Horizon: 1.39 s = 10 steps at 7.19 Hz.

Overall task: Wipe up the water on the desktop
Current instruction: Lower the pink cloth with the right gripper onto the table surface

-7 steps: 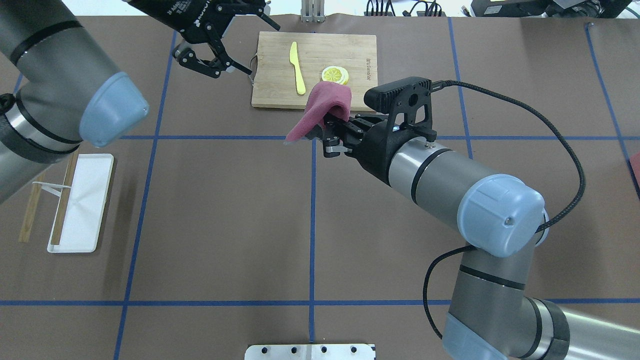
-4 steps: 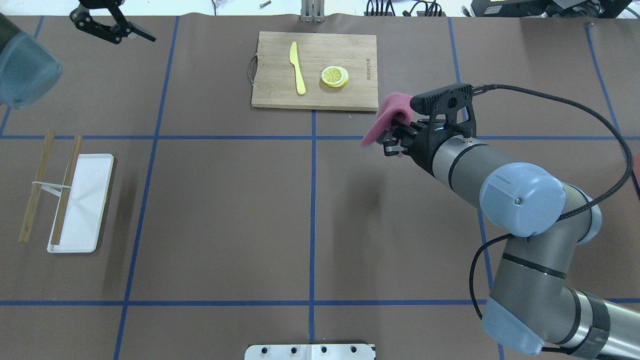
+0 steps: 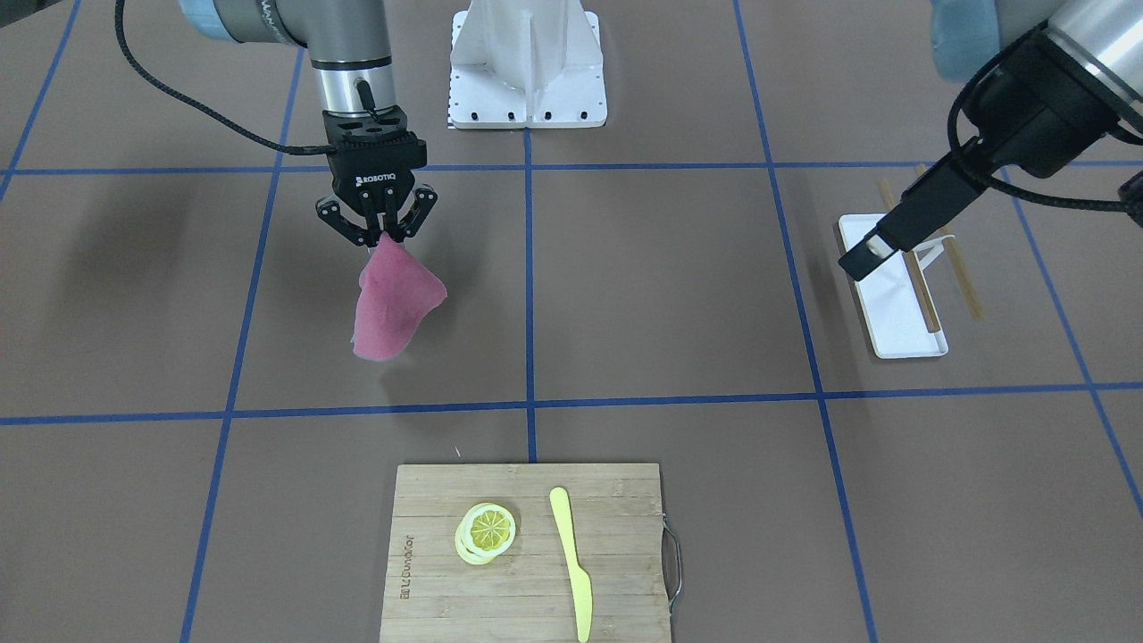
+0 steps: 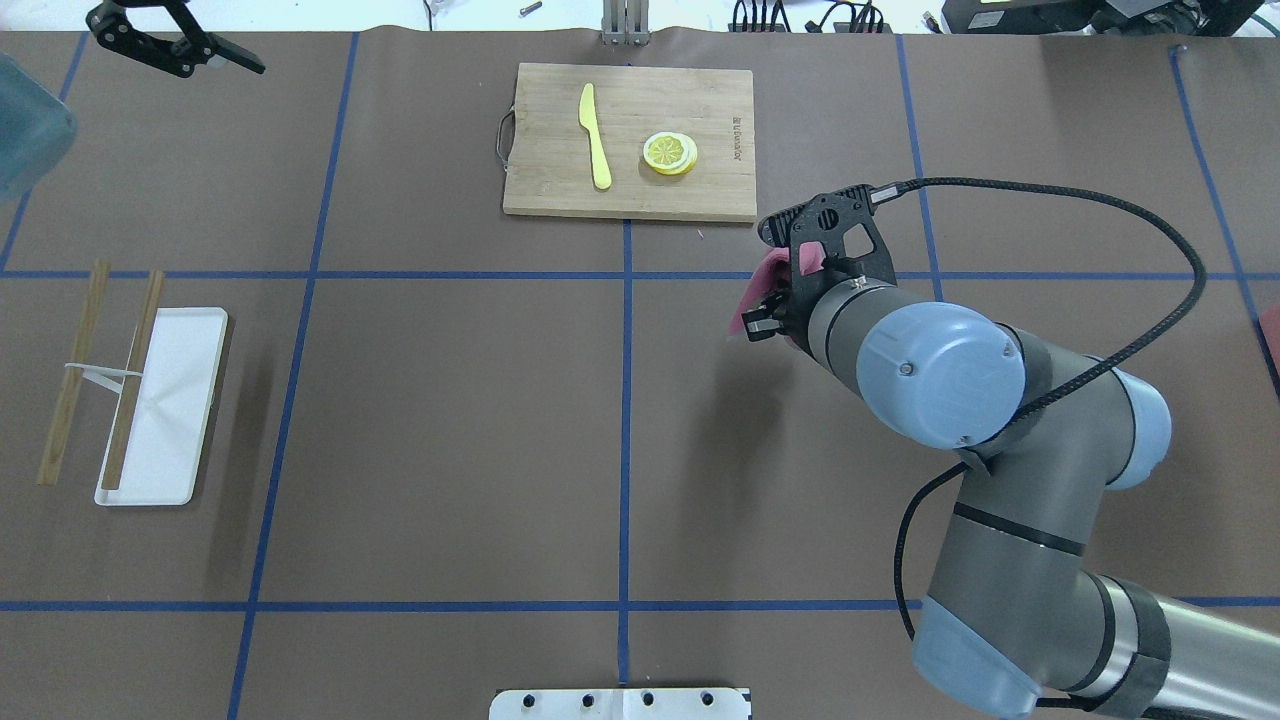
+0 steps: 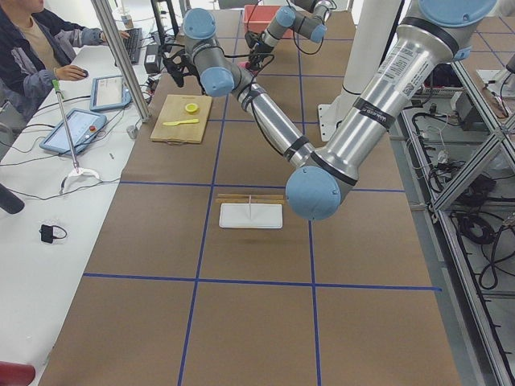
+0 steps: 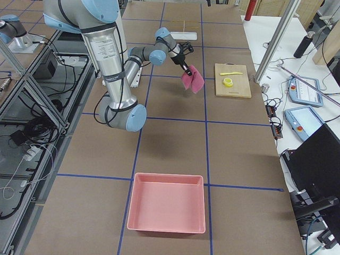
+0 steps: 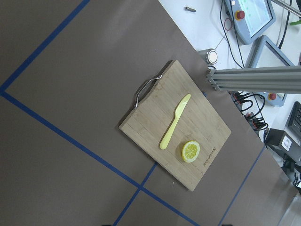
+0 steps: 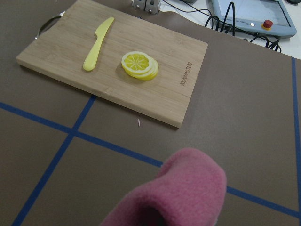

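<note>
Brown desktop (image 4: 450, 420), blue-taped grid: fills the scene. Pink cloth (image 3: 393, 299): hangs above it, right of centre, nearer me than the cutting board (image 4: 560, 185), pinched in my right claw (image 3: 382, 236). My left claw (image 4: 190, 45): far left, spread.

A robotics lab: a tape-gridded desktop (image 4: 450, 400), an industrial robot arm (image 6: 109, 58), teach pendants (image 6: 300, 119) on side benches, aluminium framing (image 5: 123, 60), an operator (image 5: 32, 48) at a keyboard (image 5: 133, 44).
</note>
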### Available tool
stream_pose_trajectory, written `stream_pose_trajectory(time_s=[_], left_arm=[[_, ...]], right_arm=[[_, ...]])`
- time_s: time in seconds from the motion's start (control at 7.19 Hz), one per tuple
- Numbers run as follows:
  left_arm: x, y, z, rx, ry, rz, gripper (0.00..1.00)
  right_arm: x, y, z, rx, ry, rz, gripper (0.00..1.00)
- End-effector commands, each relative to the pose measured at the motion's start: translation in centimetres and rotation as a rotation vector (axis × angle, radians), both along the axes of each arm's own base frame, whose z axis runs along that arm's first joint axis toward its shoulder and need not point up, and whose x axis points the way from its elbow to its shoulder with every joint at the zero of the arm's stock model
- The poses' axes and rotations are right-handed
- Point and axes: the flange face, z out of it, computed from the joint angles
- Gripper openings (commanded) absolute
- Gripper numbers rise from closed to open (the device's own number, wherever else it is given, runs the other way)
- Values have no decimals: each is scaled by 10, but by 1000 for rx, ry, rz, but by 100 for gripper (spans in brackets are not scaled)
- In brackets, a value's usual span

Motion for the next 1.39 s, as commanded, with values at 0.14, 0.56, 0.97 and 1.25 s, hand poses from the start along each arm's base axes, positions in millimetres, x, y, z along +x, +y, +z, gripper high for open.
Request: stream_pose_trajectory(time_s=[0.14,0.56,0.97,1.25], left_arm=[[-24,19,-20,34,13,-26,83],[-29,30,-27,42,24,-29,84],[-29,30,-27,45,24,-29,84],[-29,31,-27,47,25,-29,84]], right_arm=[[-29,8,44,-155,70,-140,0],[-4,14,96,-187,148,-203,0],[56,4,158,-196,257,-207,0],[91,-3,198,-208,341,-215,0]])
